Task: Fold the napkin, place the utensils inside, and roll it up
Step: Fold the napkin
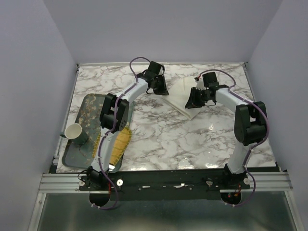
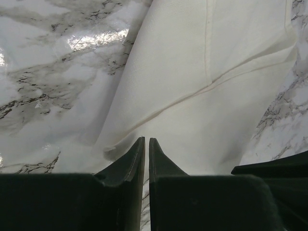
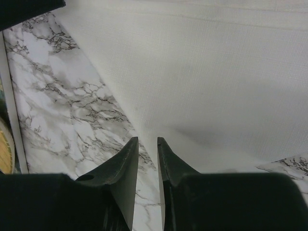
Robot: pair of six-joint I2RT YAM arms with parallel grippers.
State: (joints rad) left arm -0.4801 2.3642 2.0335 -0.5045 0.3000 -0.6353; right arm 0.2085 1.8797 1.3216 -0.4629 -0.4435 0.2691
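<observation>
Marbled white tabletop [image 1: 168, 139] is seen beneath both arms, closed in by plain pale walls. At the left gripper [image 2: 147, 140] the jaws are drawn almost together, with only a thin slit left. The napkin [image 2: 216, 96] lies smooth beneath their tips. Creases run across the cloth beyond that spot, and the closed tips are held above it. At the right gripper [image 3: 147, 139] the jaws are set slightly wider, though narrow, and the cloth's edge is met at their tips. No fabric is caught between them yet. Opposite sides of the napkin are thus approached, probably so that one half can be lifted over the other for the fold. The napkin is found at the far middle of the table, between the two grippers. Well apart, at the left, a dark tray [image 1: 89, 108] is occupied by a mug, and a yellow fringed mat [image 1: 121, 142] is laid at its right edge.
</observation>
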